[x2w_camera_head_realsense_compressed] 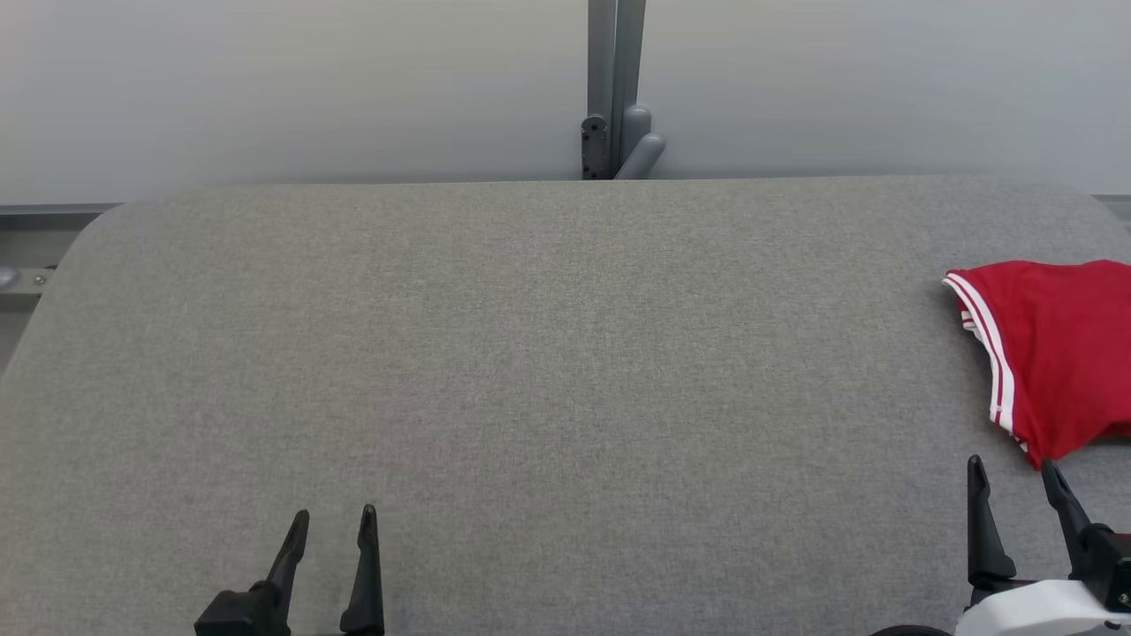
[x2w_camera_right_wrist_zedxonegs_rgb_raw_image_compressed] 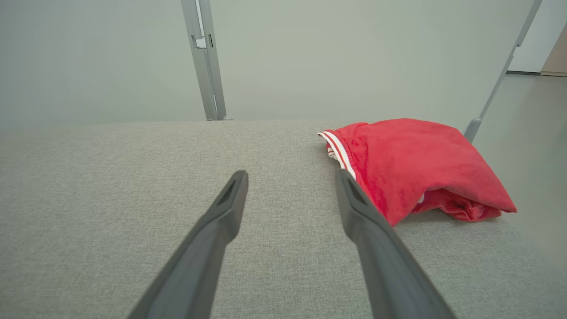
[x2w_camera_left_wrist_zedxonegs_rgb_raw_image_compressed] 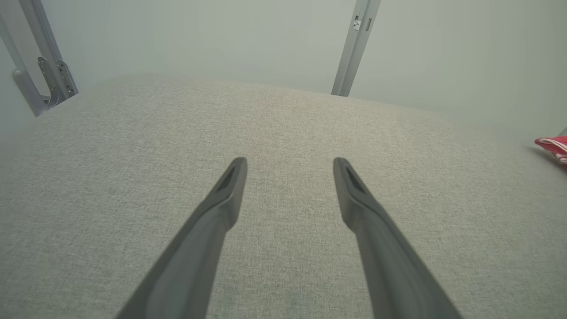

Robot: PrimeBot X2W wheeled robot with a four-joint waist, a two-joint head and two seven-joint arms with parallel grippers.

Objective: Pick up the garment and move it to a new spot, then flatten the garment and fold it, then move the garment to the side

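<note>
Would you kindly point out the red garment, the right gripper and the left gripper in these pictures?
red garment (x2w_camera_right_wrist_zedxonegs_rgb_raw_image_compressed: 412, 164): right wrist view, on its upper red fabric.
right gripper (x2w_camera_head_realsense_compressed: 1012, 463): head view, midway between its fingertips.
left gripper (x2w_camera_head_realsense_compressed: 336, 511): head view, midway between its fingertips.

The red folded fabric garment with white-striped trim (x2w_camera_head_realsense_compressed: 1056, 353) is running off the right edge of the head frame, and only a small cropped sliver is peeking in at the right edge of the left wrist frame. In the right wrist frame its lower layers are lying hidden under the top fold. At the bottom of the head frame, the bases of the left gripper (x2w_camera_head_realsense_compressed: 336, 512) and right gripper (x2w_camera_head_realsense_compressed: 1012, 464) are being cut off.
</note>
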